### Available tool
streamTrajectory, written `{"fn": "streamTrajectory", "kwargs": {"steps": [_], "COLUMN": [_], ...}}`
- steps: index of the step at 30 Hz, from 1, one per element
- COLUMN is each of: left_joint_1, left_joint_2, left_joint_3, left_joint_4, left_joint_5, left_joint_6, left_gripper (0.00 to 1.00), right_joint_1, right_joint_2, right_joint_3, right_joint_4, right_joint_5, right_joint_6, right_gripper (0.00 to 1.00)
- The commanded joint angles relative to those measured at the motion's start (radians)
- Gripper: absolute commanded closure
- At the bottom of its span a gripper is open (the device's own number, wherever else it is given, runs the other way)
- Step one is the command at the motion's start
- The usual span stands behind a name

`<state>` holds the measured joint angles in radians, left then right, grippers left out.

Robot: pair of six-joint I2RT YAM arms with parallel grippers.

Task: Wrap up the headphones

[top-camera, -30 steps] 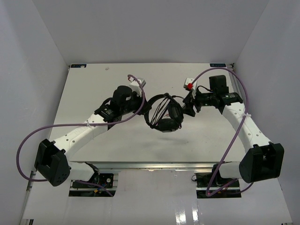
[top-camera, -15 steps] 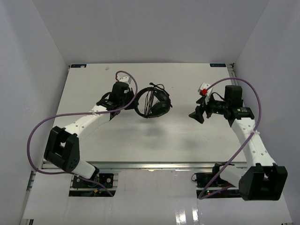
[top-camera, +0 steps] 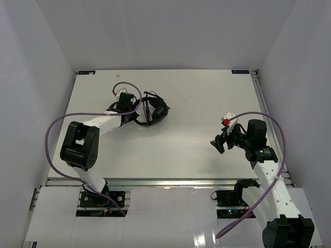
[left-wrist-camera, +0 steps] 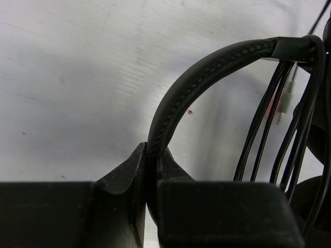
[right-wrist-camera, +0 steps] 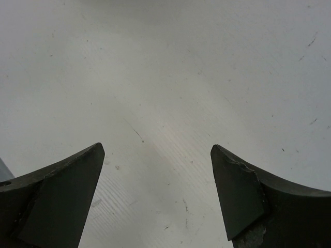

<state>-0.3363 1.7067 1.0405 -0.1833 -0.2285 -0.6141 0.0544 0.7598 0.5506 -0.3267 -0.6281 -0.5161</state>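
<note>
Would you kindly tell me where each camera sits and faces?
Top external: above and behind the robot, looking down on the table; left arm and right arm show.
Left wrist: behind the left gripper, facing the clamped headphones.
Right wrist: behind the open right gripper, facing the table.
Shared: top and left wrist both show the headphones.
</note>
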Motion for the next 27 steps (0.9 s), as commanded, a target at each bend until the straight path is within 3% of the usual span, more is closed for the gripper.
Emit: {"fn": "streamTrajectory", "kwargs": {"steps": [1,6,15,27], "left_joint_1": [0.034,0.048,0.063,0.063], "left_joint_2": [0.017,-0.001,-0.191,-0.788], "left_joint_3": [0.025,-0.016,-0.085,-0.314], "left_joint_4": [0.069,0.089,0.104,-0.024], "left_joint_5": [-0.007,0.039,0.216,0.586], "left_joint_6": [0.004,0.021,0.103,0.239], "left_gripper": [0.89,0.52,0.03,0.02], "right_joint_1": [-0.001,-0.001,-0.001,-0.001], "right_joint_2": [-0.043,-0.084,-0.110,-0.169], "right_joint_3": [-0.025,-0.043,-0.015,0.074], "right_joint_4": [0.089,0.104,0.067,0.053], "right_joint_5": [0.059,0.085,0.140,0.321], "right_joint_6": [0.093,0.128,0.153,0.297], "right_gripper": [0.10,0.10,0.10,0.10]}}
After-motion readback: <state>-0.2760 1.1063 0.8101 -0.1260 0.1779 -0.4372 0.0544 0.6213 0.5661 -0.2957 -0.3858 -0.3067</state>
